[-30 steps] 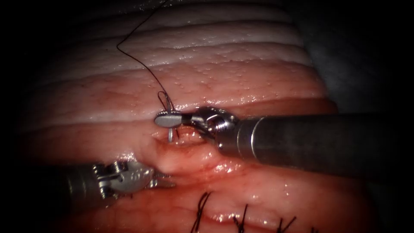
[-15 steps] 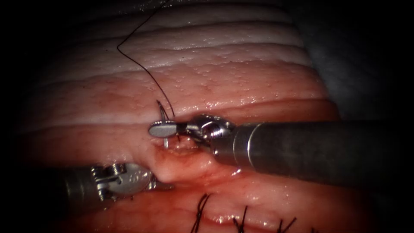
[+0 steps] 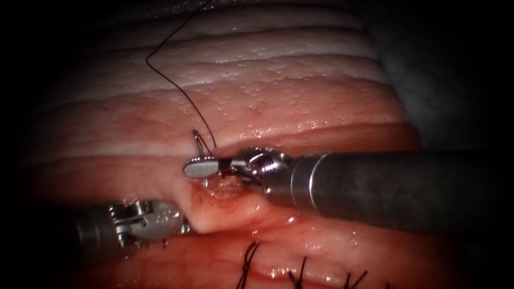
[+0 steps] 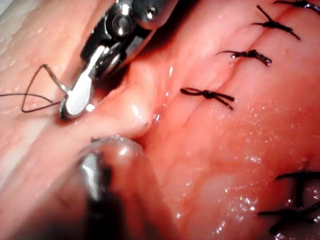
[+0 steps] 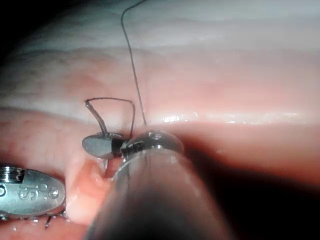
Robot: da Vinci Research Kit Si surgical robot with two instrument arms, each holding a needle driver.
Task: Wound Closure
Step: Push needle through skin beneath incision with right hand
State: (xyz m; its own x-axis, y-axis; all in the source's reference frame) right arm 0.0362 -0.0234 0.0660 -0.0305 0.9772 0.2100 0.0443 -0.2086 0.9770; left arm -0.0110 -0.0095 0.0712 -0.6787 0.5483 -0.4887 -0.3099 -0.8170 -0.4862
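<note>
Endoscope view, items listed nearest first.

1. Finished black knotted stitches [image 3: 250,258]: a row across the closed stretch of the cut, nearest the lens. Unchanged.
2. My left tool [image 3: 182,226], a steel wristed needle driver: its tip is tucked against the near lip of the open cut [image 3: 230,184], behind a raised fold. I cannot tell whether it grips that fold or only props it. Over the last second it has edged slightly left, and the fold stands higher.
3. Glistening red fluid [image 3: 278,214]: pooled along the near lip.
4. My right tool [image 3: 202,168], a steel needle driver on a dark shaft: jaws pressed together on the thin curved steel needle [image 3: 199,143], gripping it close to its tail end. A second ago these jaws sat higher, with a length of needle showing beneath them. They have come down and left, and almost none shows beneath now.
5. Needle: at the left end of the open cut, tail standing above my jaws, body sunk in the near lip. I judge the bite to be deepening; its point is hidden.
6. Fine dark thread [image 3: 176,85]: runs slack from the tail over the far side.
7. Pale ridged pork-belly tissue [image 3: 278,96]: farthest, undisturbed.
</note>
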